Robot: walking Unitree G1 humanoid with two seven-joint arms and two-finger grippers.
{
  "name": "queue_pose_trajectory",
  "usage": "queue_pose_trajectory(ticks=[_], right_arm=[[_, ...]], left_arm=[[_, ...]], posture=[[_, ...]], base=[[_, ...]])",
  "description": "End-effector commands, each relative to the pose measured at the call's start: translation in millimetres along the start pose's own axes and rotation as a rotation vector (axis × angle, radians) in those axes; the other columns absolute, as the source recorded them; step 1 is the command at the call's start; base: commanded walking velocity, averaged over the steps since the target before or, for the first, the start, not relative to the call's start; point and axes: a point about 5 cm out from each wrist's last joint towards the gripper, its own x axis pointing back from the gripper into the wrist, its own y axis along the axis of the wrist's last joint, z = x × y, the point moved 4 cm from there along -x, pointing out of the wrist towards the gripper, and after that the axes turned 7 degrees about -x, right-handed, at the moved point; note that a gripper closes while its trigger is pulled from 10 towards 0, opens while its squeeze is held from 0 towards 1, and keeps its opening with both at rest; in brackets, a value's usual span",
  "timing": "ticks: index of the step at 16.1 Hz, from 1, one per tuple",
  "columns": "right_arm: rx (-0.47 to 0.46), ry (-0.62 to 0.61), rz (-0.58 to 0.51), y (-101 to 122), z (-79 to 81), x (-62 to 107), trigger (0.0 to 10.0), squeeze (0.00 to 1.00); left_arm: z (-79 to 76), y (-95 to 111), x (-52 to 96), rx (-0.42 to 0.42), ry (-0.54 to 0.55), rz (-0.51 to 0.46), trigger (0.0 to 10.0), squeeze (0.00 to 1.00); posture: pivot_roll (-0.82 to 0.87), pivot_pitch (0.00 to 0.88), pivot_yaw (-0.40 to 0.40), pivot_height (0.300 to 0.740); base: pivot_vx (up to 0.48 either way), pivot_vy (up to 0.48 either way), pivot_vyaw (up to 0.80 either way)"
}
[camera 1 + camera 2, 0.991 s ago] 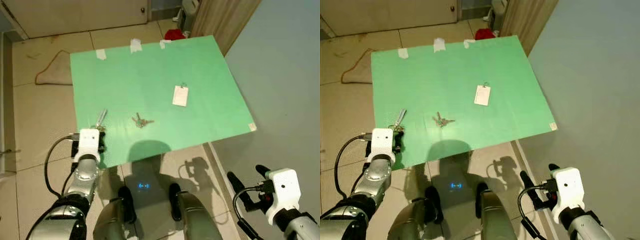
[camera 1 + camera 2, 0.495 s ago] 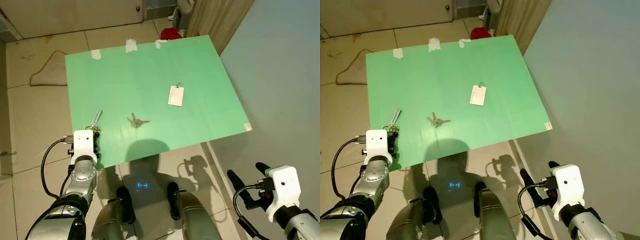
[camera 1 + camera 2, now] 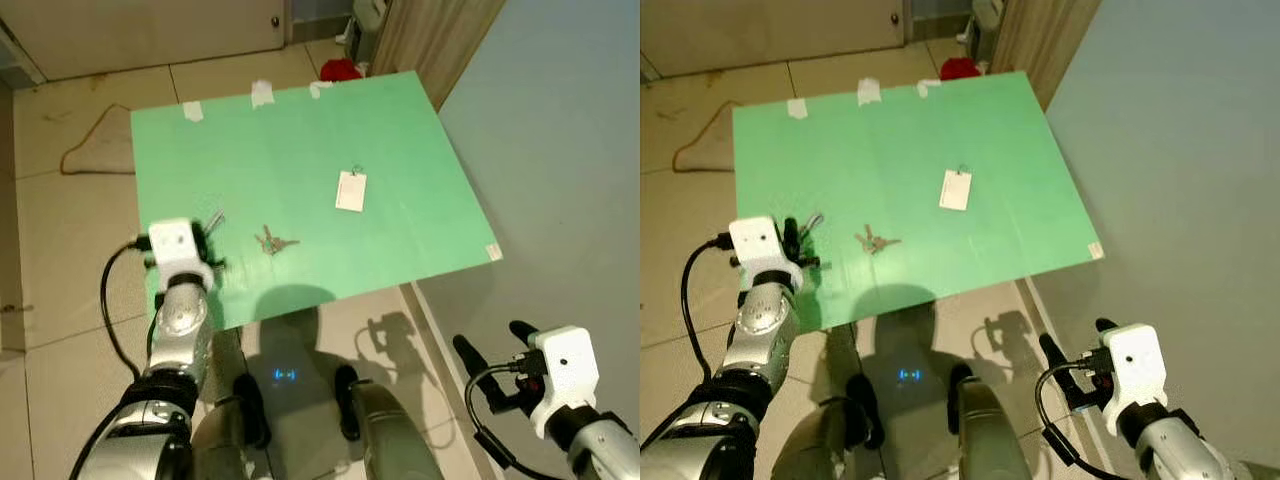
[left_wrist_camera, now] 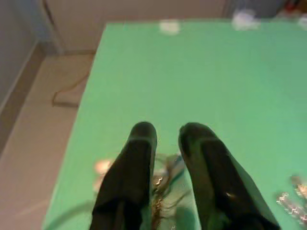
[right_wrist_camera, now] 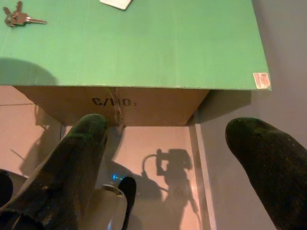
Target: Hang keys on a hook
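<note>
A green board (image 3: 300, 150) lies flat on a cardboard box (image 5: 144, 100). A small bunch of keys (image 3: 272, 241) rests near its middle, and a white tag with a ring (image 3: 351, 190) lies further right. My left gripper (image 3: 207, 247) hovers over the board's left part. Its fingers (image 4: 139, 143) are slightly apart and empty above a second key bunch (image 4: 160, 179), and a silver piece (image 3: 214, 220) sticks out past them. My right gripper (image 5: 168, 129) hangs open, low at the right, off the board beside the box's near corner.
A grey wall (image 3: 560, 150) runs along the right of the board. Tiled floor surrounds the box, with a tan cord (image 3: 85, 150) at the left, a red object (image 3: 340, 68) and a door behind. White tape pieces (image 3: 262, 92) mark the far edge.
My left gripper has risen and moved forward over the board, leaving the silver key bunch on the board. The right arm has barely moved.
</note>
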Motion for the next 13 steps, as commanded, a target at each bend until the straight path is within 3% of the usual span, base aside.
queue_pose_trajectory(ticks=[1, 3, 4, 5, 6, 10, 13], right_arm=[[-0.009, -0.015, 0.036, -10, -2.2, 1.8, 10.0, 0.00], [-0.022, -0.011, 0.029, -11, 1.1, -3.1, 10.0, 0.00], [-0.028, -0.007, 0.027, -12, 2.9, -5.3, 10.0, 0.00], [-0.028, -0.006, 0.027, -12, 3.9, -5.5, 10.0, 0.00], [-0.030, -0.006, 0.027, -12, 5.2, -4.7, 10.0, 0.00], [-0.026, -0.017, 0.039, -14, 1.5, 2.9, 10.0, 0.00], [-0.025, -0.028, 0.056, -17, -1.6, 13.2, 10.0, 0.00]], left_arm=[[-3.7, -7, 8.2, 0.012, -0.022, 0.017, 0.0, 0.00], [-12.9, 1, 10.4, -0.016, -0.084, -0.004, 0.0, 0.00], [-9.3, -7, 12.0, -0.080, -0.087, 0.029, 0.8, 0.00], [-3.9, -12, 11.4, -0.107, -0.079, 0.046, 10.0, 0.00], [15.8, -21, 7.9, -0.234, -0.049, 0.077, 10.0, 1.00], [41.2, -30, 0.9, -0.348, 0.008, 0.146, 10.0, 1.00], [50.2, -30, -6.3, -0.363, 0.020, 0.173, 10.0, 1.00]], posture=[[-0.43, 0.349, -0.075, 0.740], [-0.42, 0.347, -0.065, 0.740], [-0.42, 0.347, -0.065, 0.740], [-0.41, 0.351, -0.061, 0.740], [-0.42, 0.357, -0.066, 0.740], [-0.44, 0.366, -0.072, 0.740], [-0.47, 0.377, -0.077, 0.740]], base=[[0.000, 0.000, 0.00], [0.000, 0.000, 0.00], [0.000, 0.000, 0.00], [0.000, 0.000, 0.00], [0.000, 0.000, 0.00], [0.000, 0.000, 0.00], [0.000, 0.000, 0.00]])
